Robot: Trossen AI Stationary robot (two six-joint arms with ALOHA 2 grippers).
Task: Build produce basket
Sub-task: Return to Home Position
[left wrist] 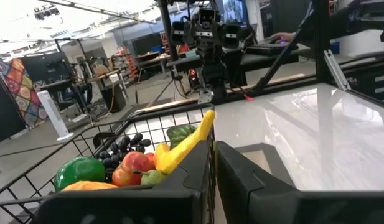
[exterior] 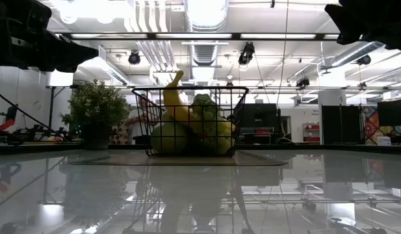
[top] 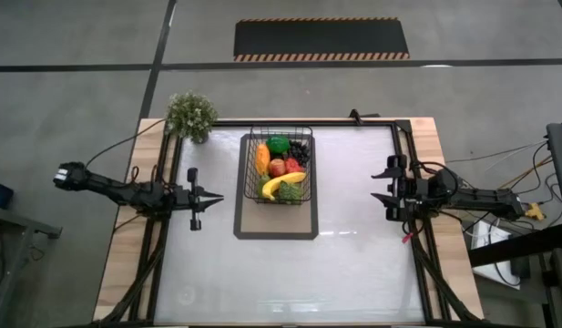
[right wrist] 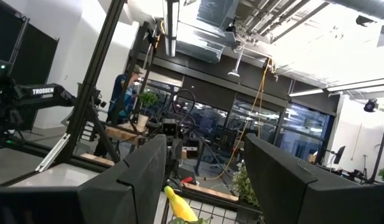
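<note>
Tabletop mat [top: 275,228] holds the basket [top: 250,164] (full) between left pincer [top: 217,198], closed, and right pincer [top: 377,185], open.

Robotics lab, exposed ceiling ducts [exterior: 148,55], concrete floor [top: 71,36], hazard-striped mat [top: 321,39]

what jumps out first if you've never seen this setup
The black wire basket heaped with bright produce stands on a dark-bordered mat in the middle of the table, a yellow banana poking above its rim. On either side hang the left gripper, shut, and the right gripper, open, both clear of the basket. A potted plant sits at a corner on the left arm's side.
</note>
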